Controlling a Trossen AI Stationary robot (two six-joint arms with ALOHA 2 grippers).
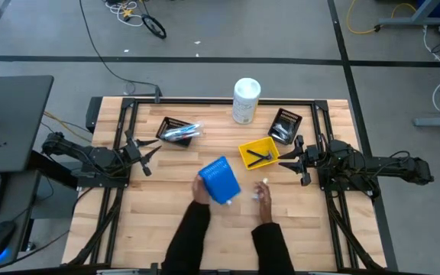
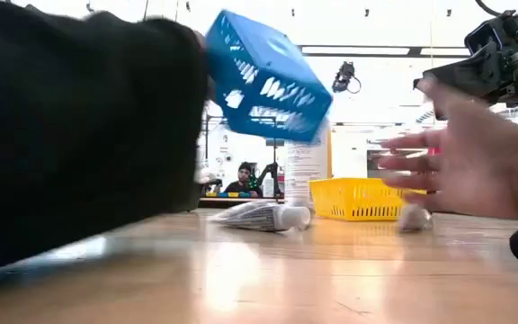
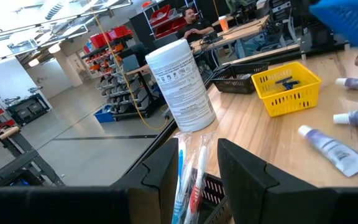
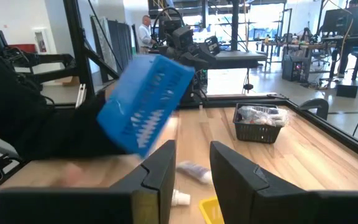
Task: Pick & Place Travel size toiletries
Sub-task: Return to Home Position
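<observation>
Small white tubes [image 3: 333, 147] lie on the wood beside a person's hands; in the high view they show near the open hand [image 1: 262, 191]. Pale toothbrushes [image 3: 188, 180] lie in the black bin [image 1: 180, 131] in front of my left gripper [image 3: 197, 168], which is open at the table's left side [image 1: 145, 153]. Dark razors [image 1: 260, 157] lie in the yellow bin [image 1: 260, 151]. My right gripper [image 4: 191, 168] is open, hovering at the right side [image 1: 292, 159], above the table [image 2: 488, 58]. Neither gripper touches anything.
A person reaches in from the near edge and holds a blue bin [image 1: 220, 181] tilted over the table's middle; the other hand [image 2: 466, 162] is spread beside it. A tall white canister [image 1: 245, 99] stands at the far edge. A second black bin [image 1: 285, 124] sits far right.
</observation>
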